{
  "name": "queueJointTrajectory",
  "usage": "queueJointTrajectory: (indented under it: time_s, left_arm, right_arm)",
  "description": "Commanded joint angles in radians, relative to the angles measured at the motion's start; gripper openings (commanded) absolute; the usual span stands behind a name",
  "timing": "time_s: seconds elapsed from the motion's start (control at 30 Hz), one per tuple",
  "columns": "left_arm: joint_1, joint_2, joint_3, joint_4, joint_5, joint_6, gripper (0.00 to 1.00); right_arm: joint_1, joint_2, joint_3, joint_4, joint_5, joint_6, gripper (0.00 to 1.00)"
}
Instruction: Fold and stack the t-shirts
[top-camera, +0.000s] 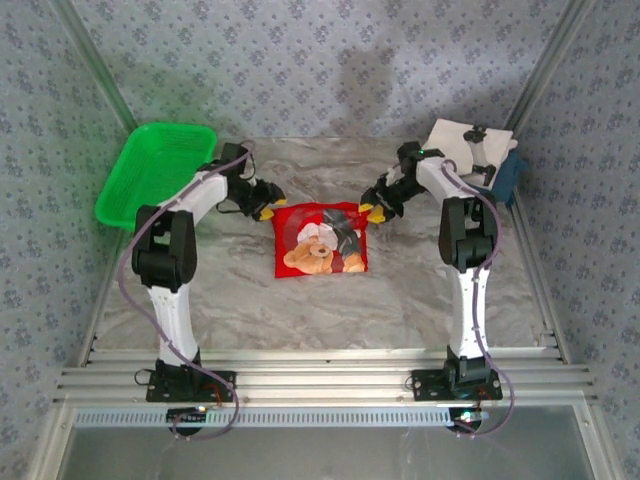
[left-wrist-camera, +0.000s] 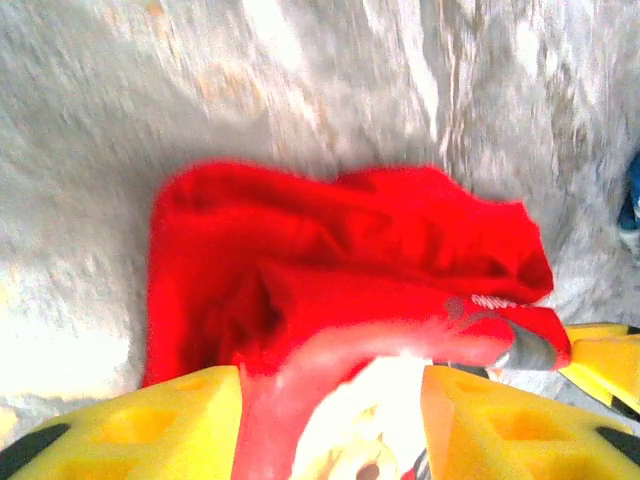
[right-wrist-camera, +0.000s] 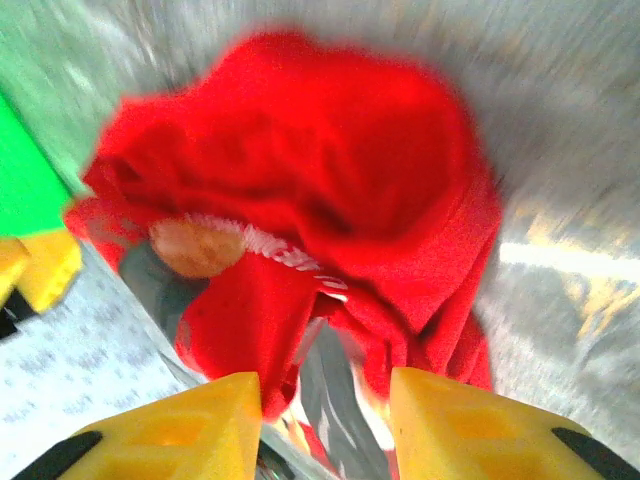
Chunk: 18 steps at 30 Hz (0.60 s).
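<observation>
The left pincer (top-camera: 266, 207) sits at the upper left corner of the red t-shirt (top-camera: 321, 240), its yellow fingers parted about halfway. In the left wrist view the left pincer (left-wrist-camera: 325, 390) has red cloth (left-wrist-camera: 350, 240) lying in the gap between the fingers, loose rather than pinched, so it grips nothing.

The right pincer (top-camera: 370, 210) mirrors it at the shirt's upper right corner. Up close, the right pincer (right-wrist-camera: 325, 400) is also partly open, with a bunched fold of the red t-shirt (right-wrist-camera: 330, 170) running down between its fingers, unclamped.

The red t-shirt lies in the middle of the table (top-camera: 250, 300) as a rough square, teddy bear print facing up, its top edge rumpled where the two pincers meet it.

Towards the upper right of the overhead view, a folded white t-shirt (top-camera: 455, 135) lies in the far corner, and a dark blue t-shirt (top-camera: 510, 175) shows at its right edge. A green basket (top-camera: 150, 170) sits tilted in the upper left corner, well apart from the red t-shirt.
</observation>
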Motion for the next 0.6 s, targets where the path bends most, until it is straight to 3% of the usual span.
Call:
queueJointTrajectory:
  time_s: [0.0, 0.17, 0.37, 0.57]
  left_arm:
    - [0.011, -0.055, 0.11, -0.021, -0.026, 0.03, 0.58]
    - [0.058, -0.2, 0.058, -0.074, -0.075, 0.039, 0.66]
    - [0.034, -0.396, -0.14, -0.052, -0.038, 0.063, 0.66]
    - [-0.063, -0.468, -0.316, 0.104, -0.049, 0.077, 0.7]
  right_arm:
    - [-0.042, -0.07, 0.09, 0.038, -0.022, 0.016, 0.49]
    - [-0.061, -0.269, -0.108, 0.086, -0.04, -0.022, 0.49]
    - [-0.031, -0.515, -0.569, 0.43, -0.125, 0.13, 0.45]
    - [0.023, -0.473, -0.668, 0.433, 0.028, 0.025, 0.68]
